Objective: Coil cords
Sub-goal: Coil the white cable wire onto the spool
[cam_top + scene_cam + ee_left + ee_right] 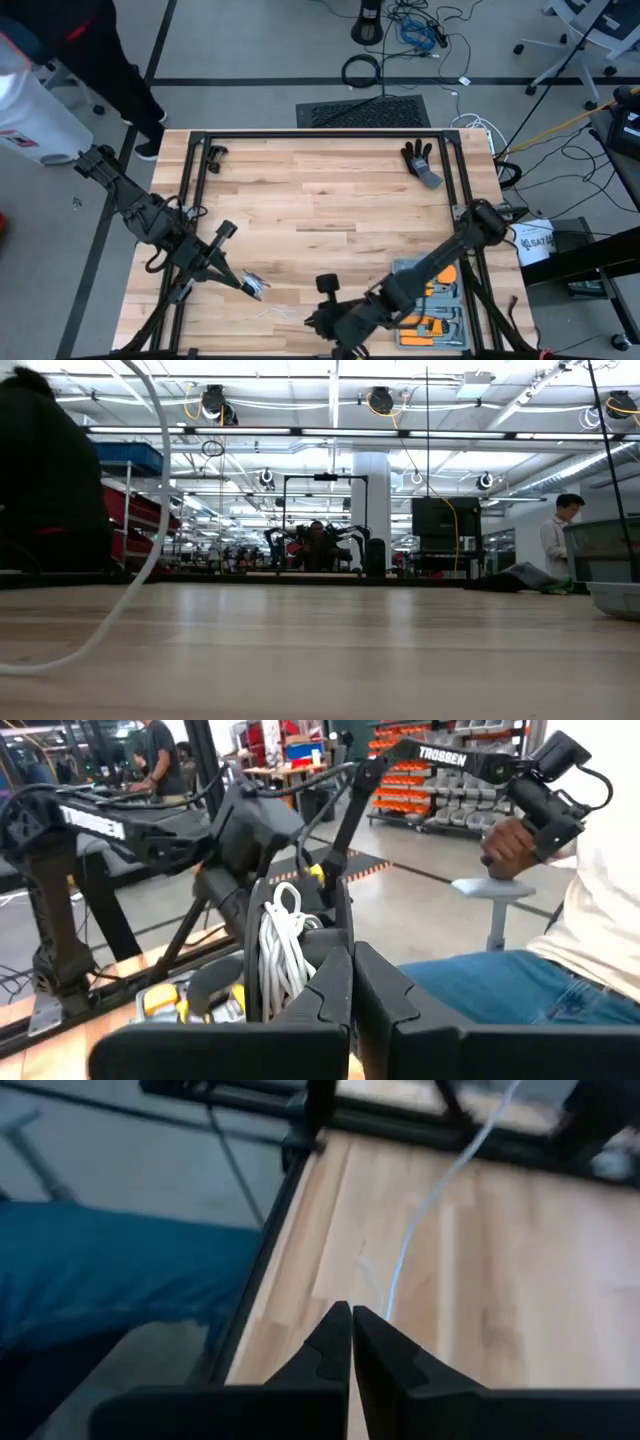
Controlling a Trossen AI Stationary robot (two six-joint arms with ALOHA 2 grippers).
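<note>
The white cord shows partly wound into a small bundle of loops (282,952) at my left gripper (352,960), which is shut on it near the table's front left (255,287). A loose stretch of cord (275,314) lies on the wood between the arms, and in the low view it climbs off the table (140,560). My right gripper (352,1312) is shut at the front edge (318,318), where a strand of cord (440,1185) runs up to its tips. The cord is wound on a black reel. My left gripper pinches the bundle of several loops at its lower part (290,1000) between its two fingers, which point level. The loops stand upright above the fingers, clear of the table. My right gripper has the single strand (388,1305) right at its fingertips, coming slanting down from the left side. The strand runs straight away across the wood; the fingers hide the exact contact.
A grey tray with orange tools (440,305) lies under the right arm at the front right. A black glove (420,160) lies at the far right. Black frame rails (300,133) border the table. A person in blue jeans (90,1280) sits at the near edge.
</note>
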